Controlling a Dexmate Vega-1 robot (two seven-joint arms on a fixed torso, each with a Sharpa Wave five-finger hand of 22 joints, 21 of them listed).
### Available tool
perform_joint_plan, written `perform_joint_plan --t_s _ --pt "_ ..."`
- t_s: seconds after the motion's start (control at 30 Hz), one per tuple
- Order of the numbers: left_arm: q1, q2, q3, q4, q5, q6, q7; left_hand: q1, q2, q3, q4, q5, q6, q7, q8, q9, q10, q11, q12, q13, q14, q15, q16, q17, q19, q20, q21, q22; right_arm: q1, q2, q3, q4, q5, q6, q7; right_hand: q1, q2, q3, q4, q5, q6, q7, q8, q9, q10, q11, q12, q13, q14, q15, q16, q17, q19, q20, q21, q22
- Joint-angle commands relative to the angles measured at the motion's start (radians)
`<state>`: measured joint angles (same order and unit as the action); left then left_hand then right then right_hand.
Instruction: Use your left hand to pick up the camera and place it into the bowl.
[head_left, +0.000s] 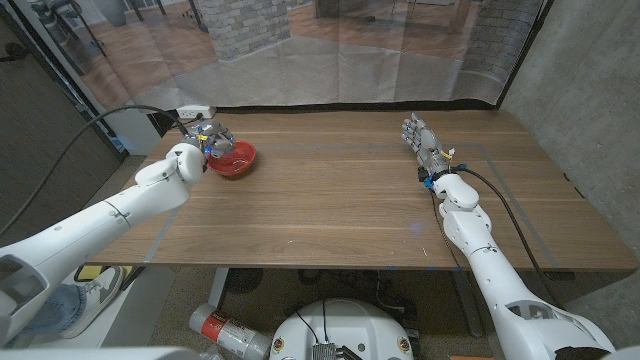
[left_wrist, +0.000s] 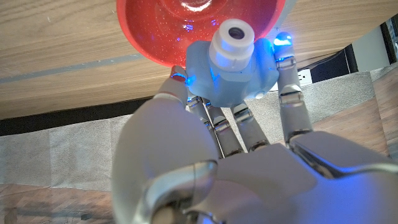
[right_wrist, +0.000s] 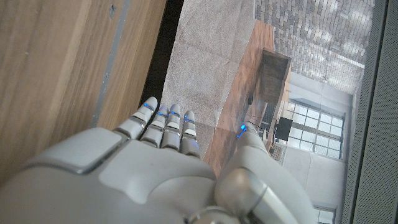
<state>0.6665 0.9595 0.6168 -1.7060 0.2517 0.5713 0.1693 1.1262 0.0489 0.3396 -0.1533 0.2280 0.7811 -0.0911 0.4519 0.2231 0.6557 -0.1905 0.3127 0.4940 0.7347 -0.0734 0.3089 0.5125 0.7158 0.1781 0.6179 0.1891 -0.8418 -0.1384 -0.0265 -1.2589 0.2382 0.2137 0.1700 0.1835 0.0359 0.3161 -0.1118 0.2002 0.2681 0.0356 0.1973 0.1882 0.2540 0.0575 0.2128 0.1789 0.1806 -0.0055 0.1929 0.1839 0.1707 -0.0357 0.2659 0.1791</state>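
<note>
Red bowl (left_wrist: 199, 28) beneath pale camera (left_wrist: 231, 65) grasped by left hand (left_wrist: 249, 149) fingers (left_wrist: 292, 106), right hand (head_left: 425, 145) released, empty.

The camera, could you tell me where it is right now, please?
The camera is held in the left hand at the red bowl, at the table's far left in the head view.

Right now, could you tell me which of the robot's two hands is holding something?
The left hand is: it grips the small camera over the red bowl. The right hand holds nothing, its fingers straight, at the table's far right side.
</note>
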Motion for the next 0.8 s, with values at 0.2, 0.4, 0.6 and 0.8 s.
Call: perform_joint_plan --t_s 0.2,0.4,0.6,0.8 --pt "-0.053 -0.068 0.052 0.089 0.022 -0.040 -0.018 0.061 0.057 0.132 0.015 0.007 0.008 -0.003 0.011 0.000 0.009 0.000 -0.007 0.006 0.001 -0.081 0.000 0.007 0.081 -0.213 0.010 0.002 0.012 0.004 0.005 0.022 -0.006 0.006 0.002 0.003 0.006 0.001 -0.007 0.000 0.011 -0.001 0.001 0.002 0.009 -0.004 0.001 0.006 0.010 -0.002 -0.001 0.002 0.010 -0.008 -0.003 0.002" --pt "-0.045 -0.068 0.049 0.083 0.017 -0.037 -0.015 0.055 0.052 0.131 0.017 0.006 0.011 -0.006 0.013 0.000 0.012 -0.003 -0.010 0.008 0.001 -0.079 -0.003 0.009 0.079 -0.213 0.014 0.001 0.009 0.002 0.005 0.016 -0.008 0.005 0.003 0.003 0.006 0.001 -0.007 0.000 0.012 -0.001 0.001 0.002 0.008 -0.004 0.001 0.006 0.010 -0.002 -0.001 0.002 0.011 -0.008 -0.004 0.002" --pt "-0.029 -0.058 0.038 0.069 0.005 -0.033 -0.011 0.034 0.039 0.123 0.026 0.005 0.015 -0.009 0.014 -0.001 0.011 -0.003 -0.015 0.012 0.000 -0.081 -0.007 0.010 0.070 -0.209 0.015 0.001 0.006 0.003 0.004 0.011 -0.008 0.002 0.002 0.002 0.006 0.001 -0.007 0.000 0.011 -0.001 0.001 0.002 0.009 -0.004 0.001 0.006 0.012 -0.003 -0.001 0.002 0.011 -0.008 -0.006 0.002" --pt "-0.022 -0.052 0.037 0.058 0.003 -0.011 -0.015 0.007 0.021 0.113 0.034 0.002 0.008 -0.010 0.012 -0.002 0.006 -0.003 -0.024 0.015 -0.009 -0.074 -0.015 0.011 0.050 -0.200 0.012 -0.001 0.004 0.004 0.001 0.009 -0.010 -0.002 0.003 0.002 0.006 0.001 -0.007 0.000 0.012 -0.001 0.001 0.002 0.010 -0.004 0.001 0.006 0.012 -0.002 -0.001 0.002 0.012 -0.008 -0.008 0.003"
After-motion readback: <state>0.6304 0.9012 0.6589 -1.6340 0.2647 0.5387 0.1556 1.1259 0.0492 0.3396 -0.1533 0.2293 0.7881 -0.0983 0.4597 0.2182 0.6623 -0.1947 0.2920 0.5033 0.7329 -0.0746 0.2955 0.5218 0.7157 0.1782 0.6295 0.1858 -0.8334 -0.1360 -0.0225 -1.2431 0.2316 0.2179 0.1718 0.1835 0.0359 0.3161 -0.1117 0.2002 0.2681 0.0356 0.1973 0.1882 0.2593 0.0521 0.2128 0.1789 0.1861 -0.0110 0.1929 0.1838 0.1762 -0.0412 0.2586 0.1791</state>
